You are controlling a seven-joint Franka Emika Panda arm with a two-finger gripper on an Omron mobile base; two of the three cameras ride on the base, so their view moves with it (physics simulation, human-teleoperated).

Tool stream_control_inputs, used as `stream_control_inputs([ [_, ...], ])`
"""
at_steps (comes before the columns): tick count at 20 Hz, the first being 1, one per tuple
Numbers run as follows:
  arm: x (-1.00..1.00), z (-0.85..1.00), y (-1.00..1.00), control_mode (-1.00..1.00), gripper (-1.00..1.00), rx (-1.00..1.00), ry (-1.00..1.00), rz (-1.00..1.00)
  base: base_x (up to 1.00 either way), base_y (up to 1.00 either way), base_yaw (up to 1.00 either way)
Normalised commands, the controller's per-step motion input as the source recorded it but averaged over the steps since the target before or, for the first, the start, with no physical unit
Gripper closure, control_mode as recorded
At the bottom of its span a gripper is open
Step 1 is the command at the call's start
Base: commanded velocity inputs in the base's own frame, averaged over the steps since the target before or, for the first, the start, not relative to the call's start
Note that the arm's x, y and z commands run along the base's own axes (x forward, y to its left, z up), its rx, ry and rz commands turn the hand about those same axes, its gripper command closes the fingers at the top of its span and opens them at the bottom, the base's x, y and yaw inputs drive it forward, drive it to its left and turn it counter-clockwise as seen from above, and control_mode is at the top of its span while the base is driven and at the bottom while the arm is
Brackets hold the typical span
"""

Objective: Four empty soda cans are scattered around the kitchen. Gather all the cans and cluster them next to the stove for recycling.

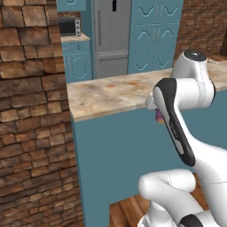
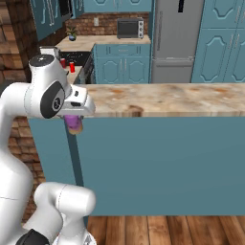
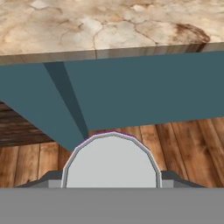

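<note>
Hand [image 2: 75, 125] hiding most of purple can [image 2: 74, 123]

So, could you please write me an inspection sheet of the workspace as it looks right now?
Surface: marble-look island counter on a teal base, its top bare where it shows; wood floor below.
Job's things: purple soda can held in the gripper, beside the island's edge and below its top; its grey end faces the hand camera. Two red soda cans stand on the far counter next to the stove.
Clutter: small potted plant on the back counter.
Grippers: gripper closed on the purple can.
Cables: nothing seen.
Surroundings: brick wall, microwave, steel fridge, teal cabinets.
</note>
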Motion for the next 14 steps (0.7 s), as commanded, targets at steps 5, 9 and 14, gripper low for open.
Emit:
stream_control_inputs([
  [5, 0.0, 0.0, 0.0, 1.0, 1.0, 0.0, 0.0, 0.0, -0.38, -0.33, -0.07],
  [9, 0.0, 0.0, 0.0, 1.0, 1.0, 0.0, 0.0, 0.0, -0.51, -0.53, -0.13],
  [14, 0.0, 0.0, 0.0, 1.0, 1.0, 0.0, 0.0, 0.0, -0.54, -0.62, -0.15],
])
